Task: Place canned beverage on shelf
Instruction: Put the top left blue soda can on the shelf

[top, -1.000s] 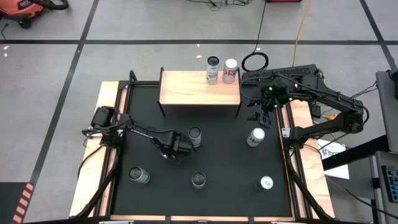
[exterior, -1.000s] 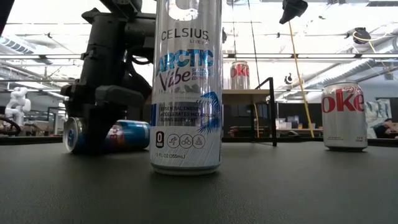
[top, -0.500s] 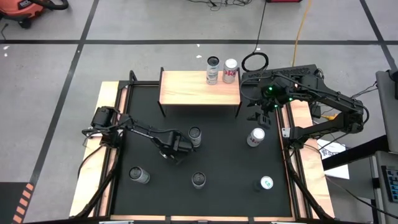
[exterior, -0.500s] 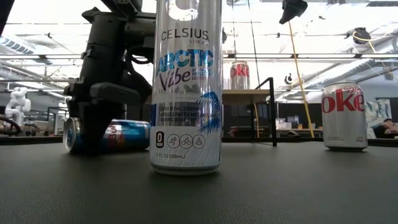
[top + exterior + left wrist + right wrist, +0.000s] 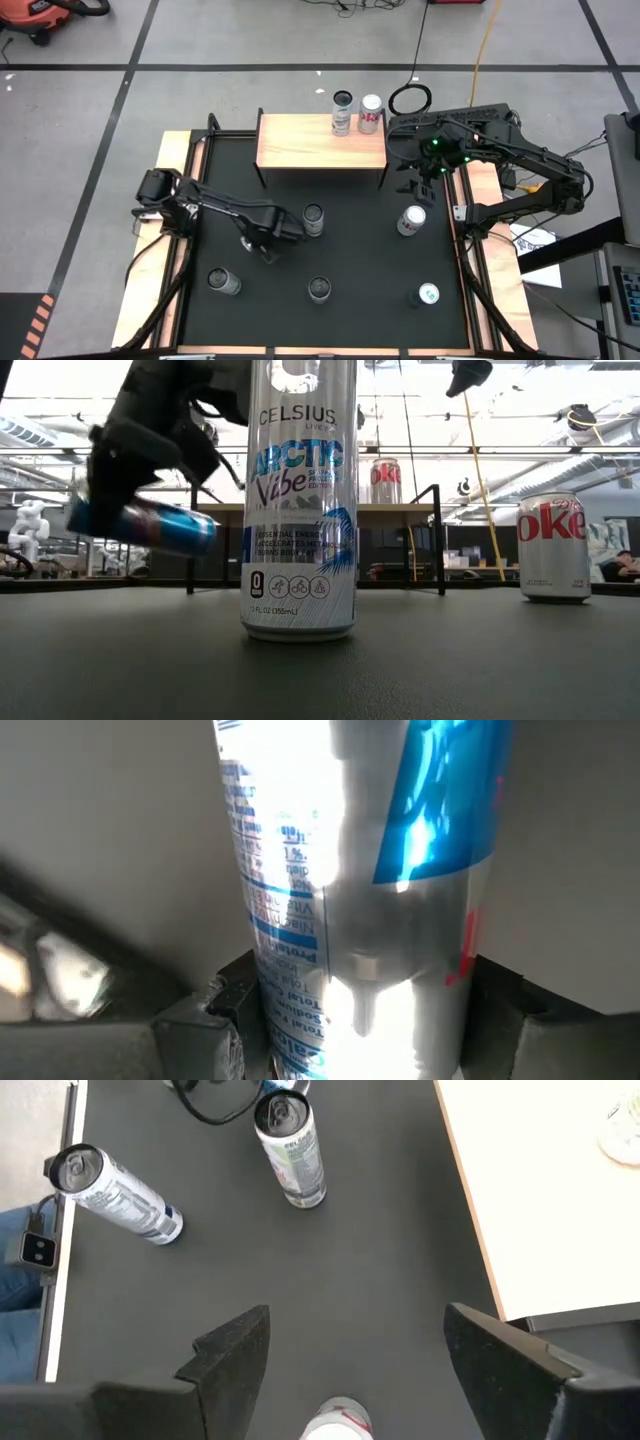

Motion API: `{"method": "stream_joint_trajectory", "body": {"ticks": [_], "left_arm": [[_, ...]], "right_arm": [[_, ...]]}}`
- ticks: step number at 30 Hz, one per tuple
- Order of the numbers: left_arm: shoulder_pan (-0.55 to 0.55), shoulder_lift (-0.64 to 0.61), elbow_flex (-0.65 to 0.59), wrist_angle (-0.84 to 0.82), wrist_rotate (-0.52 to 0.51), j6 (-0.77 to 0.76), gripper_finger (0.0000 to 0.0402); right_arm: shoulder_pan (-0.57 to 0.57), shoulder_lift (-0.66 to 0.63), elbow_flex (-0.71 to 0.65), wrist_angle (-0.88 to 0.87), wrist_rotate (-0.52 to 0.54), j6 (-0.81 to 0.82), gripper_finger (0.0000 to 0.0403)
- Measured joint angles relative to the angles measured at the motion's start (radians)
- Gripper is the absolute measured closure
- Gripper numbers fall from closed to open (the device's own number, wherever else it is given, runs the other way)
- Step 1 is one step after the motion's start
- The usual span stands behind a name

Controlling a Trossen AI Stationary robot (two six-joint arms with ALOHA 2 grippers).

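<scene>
The table (image 5: pixel 330 250) has a black top edged by light wooden side strips (image 5: pixel 150 240) and stands on a grey floor (image 5: pixel 90 110) crossed by dark tape lines (image 5: pixel 300 67). On the far side a yellow cable (image 5: pixel 484 45) trails across the floor, and a red vacuum (image 5: pixel 40 14) sits at the far left corner. Level across the table, the room beyond is bright with ceiling lights (image 5: pixel 560 390) over dark desks (image 5: pixel 480 560).
</scene>
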Motion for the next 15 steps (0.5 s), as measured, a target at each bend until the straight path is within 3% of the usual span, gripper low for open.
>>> {"method": "stream_joint_trajectory", "body": {"ticks": [6, 15], "left_arm": [[0.0, -0.019, 0.091, -0.165, 0.028, 0.018, 0.0185], [0.002, -0.075, 0.217, -0.157, 0.079, 0.012, 0.0183]], "right_arm": [[0.0, 0.0, 0.0, 0.033, 0.0, -0.004, 0.0122], [0.0, 0.0, 0.0, 0.062, 0.0, -0.023, 0.0122]]}}
